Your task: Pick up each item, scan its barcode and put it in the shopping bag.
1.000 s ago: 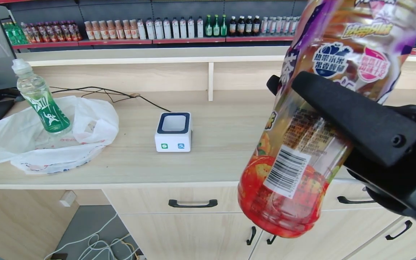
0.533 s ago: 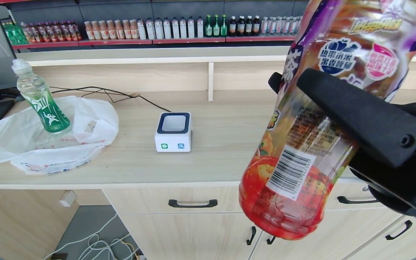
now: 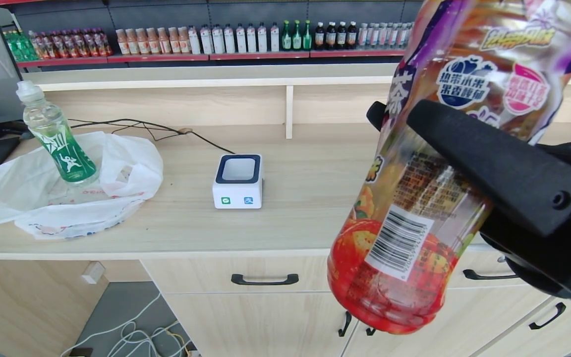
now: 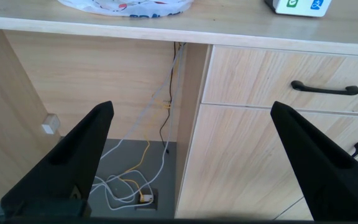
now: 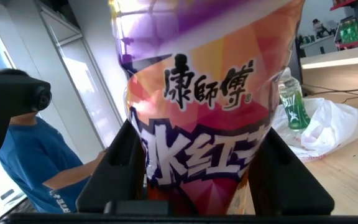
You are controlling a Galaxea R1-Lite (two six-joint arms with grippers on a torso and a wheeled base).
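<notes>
Head view: the tea bottle (image 3: 414, 208), tilted with its barcode toward the camera, is held clamped in the right gripper (image 3: 394, 114), right of the scanner (image 3: 238, 181). A green bottle (image 3: 60, 144) is stood on the shopping bag (image 3: 127, 163), left of the scanner. Left wrist view: the left gripper (image 4: 192, 112) is seen with fingers spread wide, lower than the scanner. Right wrist view: the tea bottle is pinched between both fingers.

The right pincer (image 3: 390, 113) is matte black. Its broad, flat finger (image 3: 488, 163) has a faintly grainy skin and widens from a rounded tip into a blocky black housing (image 3: 553, 248). One round recessed screw hole (image 3: 558, 200) sits near that wide end. The left pincer (image 4: 191, 109) has two plain black wedge-shaped fingers (image 4: 73, 162), tapering to narrow tips.
</notes>
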